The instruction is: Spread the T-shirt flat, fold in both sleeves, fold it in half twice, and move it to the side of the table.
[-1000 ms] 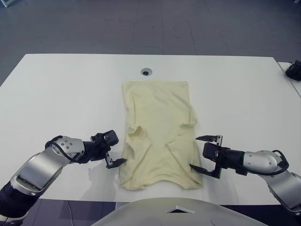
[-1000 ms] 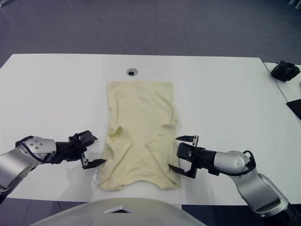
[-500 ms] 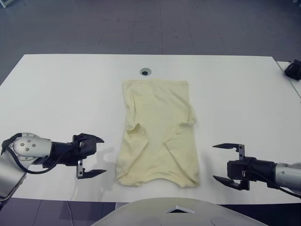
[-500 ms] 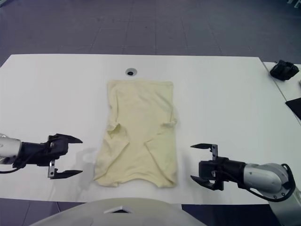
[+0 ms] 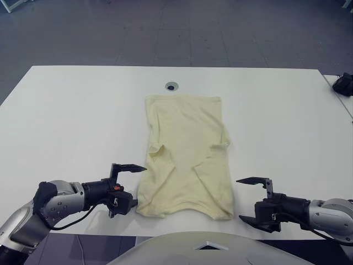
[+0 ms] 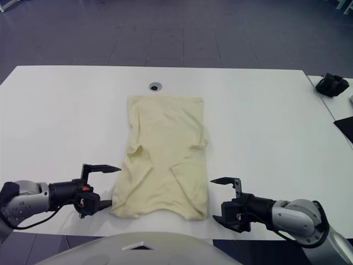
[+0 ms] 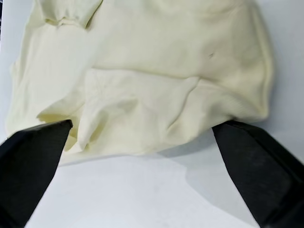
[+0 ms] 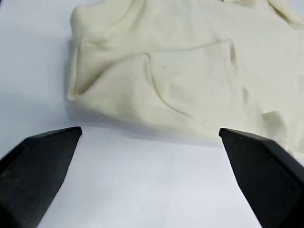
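Lying mid-table (image 5: 66, 110), the pale yellow T-shirt (image 5: 187, 154) has its sleeves tucked in and its long axis running straight away from the robot. Its near end sits between the two grippers. The left gripper (image 5: 138, 185) has its fingers spread wide, right at the near left corner. The right gripper (image 5: 238, 199), equally spread and empty, sits just off the near right corner, so the left is nearer.
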Controlling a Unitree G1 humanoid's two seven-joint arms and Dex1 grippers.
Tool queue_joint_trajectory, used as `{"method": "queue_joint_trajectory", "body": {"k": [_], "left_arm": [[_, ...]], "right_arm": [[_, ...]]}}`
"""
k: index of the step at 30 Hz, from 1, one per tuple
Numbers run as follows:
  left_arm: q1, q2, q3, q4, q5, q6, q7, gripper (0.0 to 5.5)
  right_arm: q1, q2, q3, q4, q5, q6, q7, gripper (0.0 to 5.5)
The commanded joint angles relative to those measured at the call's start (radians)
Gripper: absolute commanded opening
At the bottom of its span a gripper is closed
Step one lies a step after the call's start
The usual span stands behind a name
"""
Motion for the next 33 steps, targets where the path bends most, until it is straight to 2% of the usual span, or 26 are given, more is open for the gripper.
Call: {"method": "queue_joint_trajectory", "body": {"k": [1,26,31,33], "left_arm": [[0.075,0.036,-0.068,0.011,0.041,0.044,-0.074,4.76],[0.006,0.006,-0.143,0.016,0.069,0.121,-0.056,0.01],[-0.005,0.000,-0.152,0.024,0.075,0.124,-0.050,0.00],[-0.017,0.002,-0.150,0.027,0.062,0.127,-0.056,0.00]], "right_arm": [[-0.010,0.009,0.034,0.001,-0.030,0.016,-0.001,5.17],[-0.009,0.037,0.128,-0.006,-0.075,-0.014,-0.039,0.93],[-0.016,0.023,0.126,0.015,-0.070,-0.028,-0.030,0.02],[-0.015,0.013,0.109,0.020,-0.050,-0.030,-0.022,0.02]]}}
